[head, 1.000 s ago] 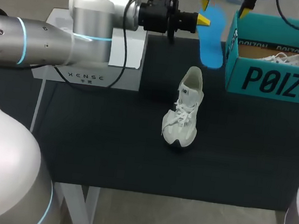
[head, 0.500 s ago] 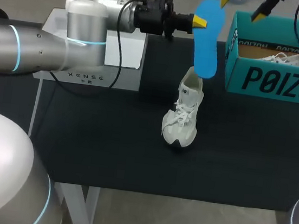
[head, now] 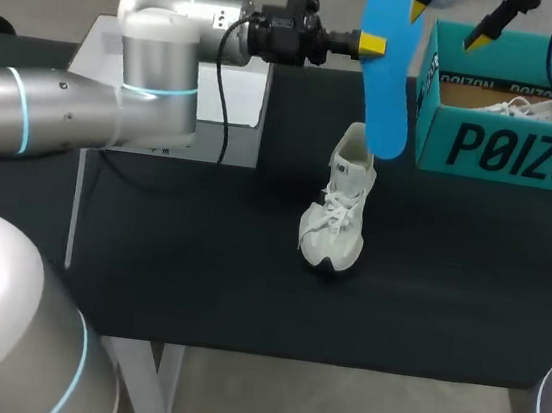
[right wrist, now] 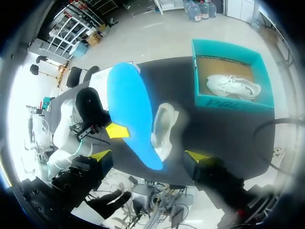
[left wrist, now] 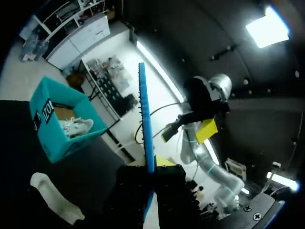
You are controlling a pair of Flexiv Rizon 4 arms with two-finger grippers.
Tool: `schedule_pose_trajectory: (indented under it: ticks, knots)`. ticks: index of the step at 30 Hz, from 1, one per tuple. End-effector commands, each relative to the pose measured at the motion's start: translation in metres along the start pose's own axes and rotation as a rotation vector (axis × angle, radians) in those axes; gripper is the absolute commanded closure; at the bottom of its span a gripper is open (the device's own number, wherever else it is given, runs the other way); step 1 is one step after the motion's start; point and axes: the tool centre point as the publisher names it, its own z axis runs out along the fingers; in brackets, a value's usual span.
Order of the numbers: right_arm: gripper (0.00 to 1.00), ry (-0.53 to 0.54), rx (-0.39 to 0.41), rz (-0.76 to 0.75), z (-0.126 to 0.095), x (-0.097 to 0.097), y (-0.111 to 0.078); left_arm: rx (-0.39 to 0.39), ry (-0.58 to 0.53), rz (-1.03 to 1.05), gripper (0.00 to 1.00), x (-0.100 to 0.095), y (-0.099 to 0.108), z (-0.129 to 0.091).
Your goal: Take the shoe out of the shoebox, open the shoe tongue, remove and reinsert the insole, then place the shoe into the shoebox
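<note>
While left pincer (head: pixel 374 45) grips blue insole (head: pixel 386 89), shoe (head: pixel 339 209) stands nearby

the tabletop (head: pixel 198 268) in front of me wears a black cover, flat and matt, running from the left side across to the right and from the near edge back to the far one. at the far left a pale box (head: pixel 245 92) stands on it, white on top, with a grey front face that carries some print. part of the box is hidden from me, so i cannot tell its full outline. under the near edge, towards the left, a white table leg (head: pixel 161 384) goes down.
</note>
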Motion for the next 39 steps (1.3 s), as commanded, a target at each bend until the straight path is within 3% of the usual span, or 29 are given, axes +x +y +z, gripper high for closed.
schedule_pose_trajectory:
  ticks: [1, 4, 6, 13, 19, 28, 37, 39]
  knots:
    - [0.0, 0.0, 0.007, 0.0, 0.001, 0.001, 0.004, 0.074, -0.061, 0.292, 1.0, 0.008, 0.007, 0.002]
    - [0.0, 0.001, 0.006, -0.001, 0.001, 0.001, 0.004, 0.054, -0.292, 0.754, 1.0, 0.02, 0.015, 0.013]
    - [0.0, 0.002, 0.005, 0.0, 0.0, 0.0, 0.004, 0.028, -0.321, 0.871, 1.0, 0.024, 0.02, 0.017]
    - [0.0, 0.014, 0.002, 0.014, 0.001, -0.004, 0.004, 0.038, -0.314, 0.869, 1.0, 0.026, 0.021, 0.017]
    - [0.0, 0.144, -0.026, -0.003, -0.009, -0.008, 0.004, 0.038, -0.314, 0.869, 1.0, 0.026, 0.021, 0.017]
    - [0.0, 0.245, -0.029, -0.01, -0.011, -0.02, 0.0, -0.061, -0.198, 0.933, 1.0, 0.014, 0.009, 0.001]
    - [0.0, 0.306, -0.034, -0.009, -0.011, -0.023, -0.001, -0.166, -0.19, 0.976, 1.0, -0.001, 0.005, -0.004]
    - [0.0, 0.31, -0.036, -0.004, -0.011, -0.026, -0.001, -0.152, -0.168, 0.998, 1.0, 0.003, 0.008, -0.003]
